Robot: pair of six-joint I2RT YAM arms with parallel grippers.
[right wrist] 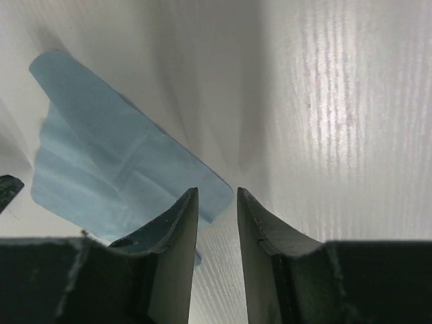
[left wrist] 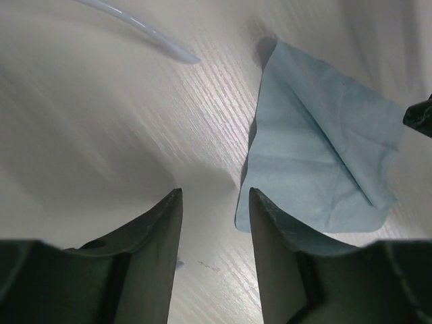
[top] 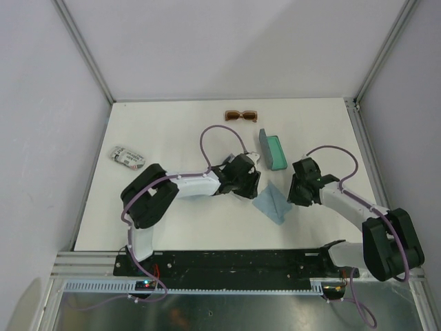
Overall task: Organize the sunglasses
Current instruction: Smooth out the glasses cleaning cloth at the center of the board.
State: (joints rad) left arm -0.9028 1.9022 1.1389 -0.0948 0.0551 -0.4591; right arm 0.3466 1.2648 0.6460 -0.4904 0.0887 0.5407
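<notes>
Across the white table (top: 172,131), we see the brown-framed sunglasses (top: 240,115) lying near the far edge, well apart from both arms; the white pair we cannot place for certain. Both the left gripper (left wrist: 214,196) and the right gripper (right wrist: 217,192) hang with fingers apart and empty, low beside the blue cloth (top: 272,202). We judge that either could pinch or drag that cloth instead of eyewear, or that the two wrists, so near, could knock together.

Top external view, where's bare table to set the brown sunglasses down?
Bare: the far-left corner behind the grey item; the far-right corner past the teal case; the near strip below the blue cloth. Crowded: the middle, where left gripper and right gripper flank the cloth.
</notes>
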